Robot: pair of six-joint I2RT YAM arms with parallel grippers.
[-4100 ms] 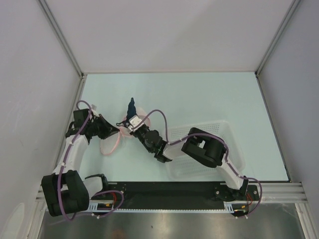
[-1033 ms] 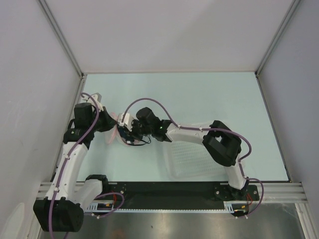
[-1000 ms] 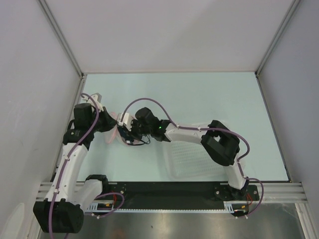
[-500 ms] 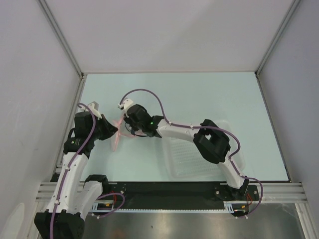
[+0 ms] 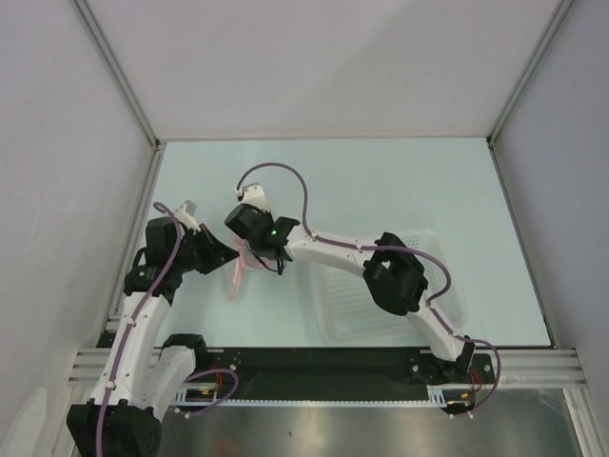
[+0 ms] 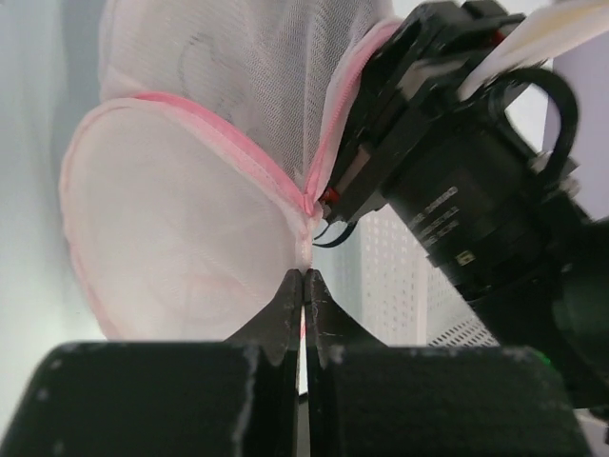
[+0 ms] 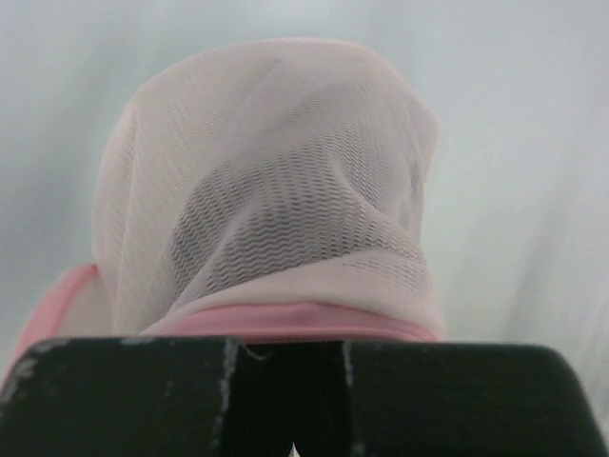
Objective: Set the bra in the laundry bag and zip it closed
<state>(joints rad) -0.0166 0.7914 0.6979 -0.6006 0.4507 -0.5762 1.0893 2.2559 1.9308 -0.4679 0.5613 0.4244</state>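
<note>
My left end effector (image 6: 303,286) is clenched on the seam where the pink rims of the laundry bag (image 6: 181,238) meet, and my right end effector (image 7: 285,350) is closed on the rim opposite. A second ago the right one was lower, with dark cloth at its tip. Now the bra (image 7: 271,224) shows only as a dark shade behind the mesh, so I judge it is inside and the zipping comes next.

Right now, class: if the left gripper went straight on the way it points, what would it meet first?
The laundry bag: the left gripper pinches its pink seam, so the mesh right ahead likely comes first.
</note>
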